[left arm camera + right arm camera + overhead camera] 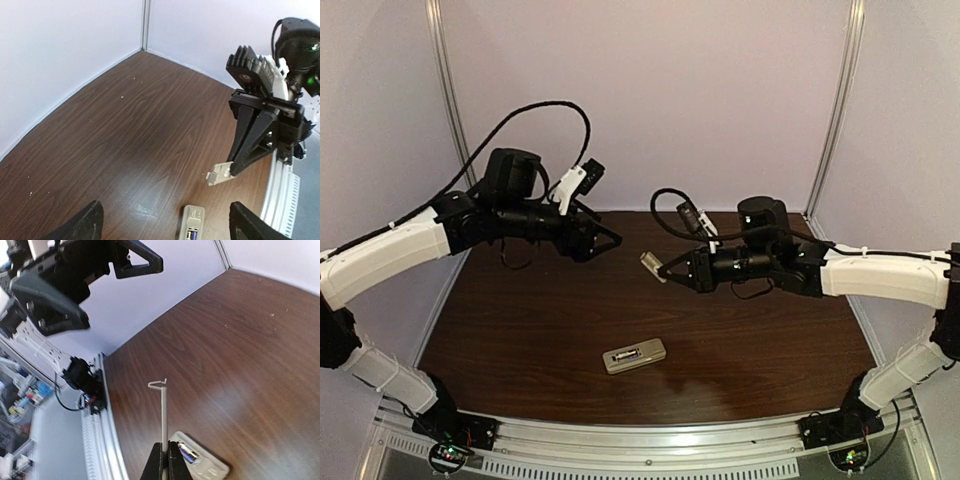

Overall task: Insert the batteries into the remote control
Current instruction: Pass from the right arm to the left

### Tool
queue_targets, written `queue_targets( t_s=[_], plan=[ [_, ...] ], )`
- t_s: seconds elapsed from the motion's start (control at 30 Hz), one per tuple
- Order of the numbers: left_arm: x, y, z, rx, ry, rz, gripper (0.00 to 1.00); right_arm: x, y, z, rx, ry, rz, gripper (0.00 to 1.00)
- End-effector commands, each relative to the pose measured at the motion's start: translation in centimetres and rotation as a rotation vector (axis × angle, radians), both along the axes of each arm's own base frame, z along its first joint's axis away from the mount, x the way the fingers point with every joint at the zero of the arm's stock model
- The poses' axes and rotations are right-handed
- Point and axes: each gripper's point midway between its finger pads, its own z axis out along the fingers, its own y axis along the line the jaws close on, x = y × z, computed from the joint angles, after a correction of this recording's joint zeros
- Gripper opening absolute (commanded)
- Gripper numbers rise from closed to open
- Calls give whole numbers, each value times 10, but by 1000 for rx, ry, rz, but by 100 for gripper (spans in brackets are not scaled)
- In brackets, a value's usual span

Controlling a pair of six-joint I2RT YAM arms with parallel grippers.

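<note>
Right gripper (663, 270): jaws pressed together on a thin whitish cover (651, 263), gripped at one end and held in the air above the table (520, 330). In the right wrist view the cover shows edge-on, standing out from between the fingers (152, 467). It has a small hooked tab at its free end.

Left gripper (603, 240): jaws wide apart, nothing between them. It hangs above the far left part of the table with its tips turned toward the right gripper. It is near that gripper but does not touch it or the cover.

Remote (634, 355): lies flat on the table toward the near edge, roughly midway between the two arms. It sits in front of and below both grippers, and neither touches it. Its battery bay faces up and is uncovered.

Battery (188, 452): one blue-purple cell lies lengthwise inside the open bay. A pale strip shows just beside it in the bay, but it is too small to tell whether it is the whitish cell.
</note>
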Motion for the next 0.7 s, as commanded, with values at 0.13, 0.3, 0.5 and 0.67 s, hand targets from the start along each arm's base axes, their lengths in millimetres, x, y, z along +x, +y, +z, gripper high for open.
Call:
queue_targets(
  t_s=[0.13,0.3,0.5,0.67],
  plan=[
    [-71,-1,7,-90,202,-281,80,-32,-24,16,-267,-636,81,4],
    [-92,-3,5,-104,309,-371,73,-54,-16,17,-405,-832,111,2],
    [-123,-3,-1,-141,467,-503,67,-72,-19,6,-598,-1026,120,0],
    [-135,0,-18,-110,538,-521,66,-97,-18,9,-654,-1182,130,1]
  ],
)
